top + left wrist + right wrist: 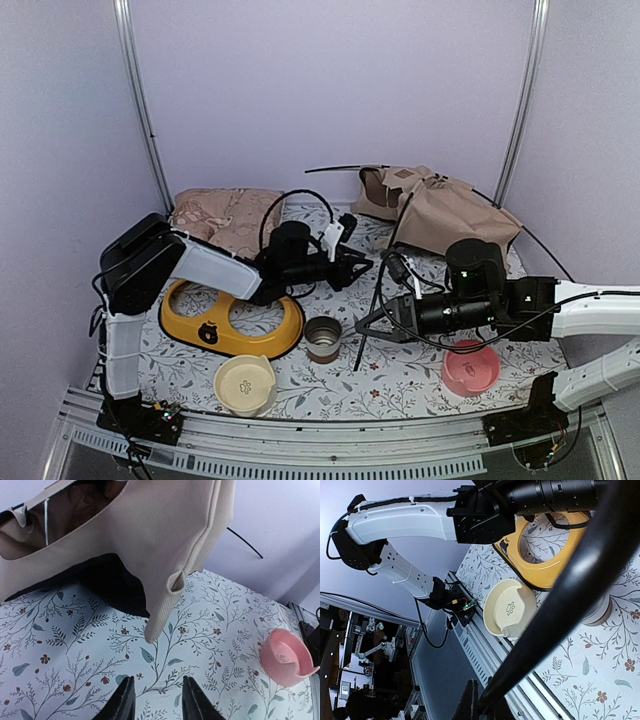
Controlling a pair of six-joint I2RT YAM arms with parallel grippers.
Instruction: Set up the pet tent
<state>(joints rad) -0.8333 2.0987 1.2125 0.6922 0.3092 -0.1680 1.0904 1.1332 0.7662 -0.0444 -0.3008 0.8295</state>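
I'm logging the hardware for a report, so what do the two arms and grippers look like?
The left arm and right arm share white shell links joined by black cylindrical joints, with black cables looping beside them. The left gripper has slim, tapered black fingers.

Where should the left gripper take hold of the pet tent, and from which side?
Probably the hanging corner flap of the pet tent. It is a narrow stitched strip dangling toward the mat, directly ahead of the open left gripper. Come straight forward from the near side, straddling the strip. The panel above is too broad and flat to pinch.
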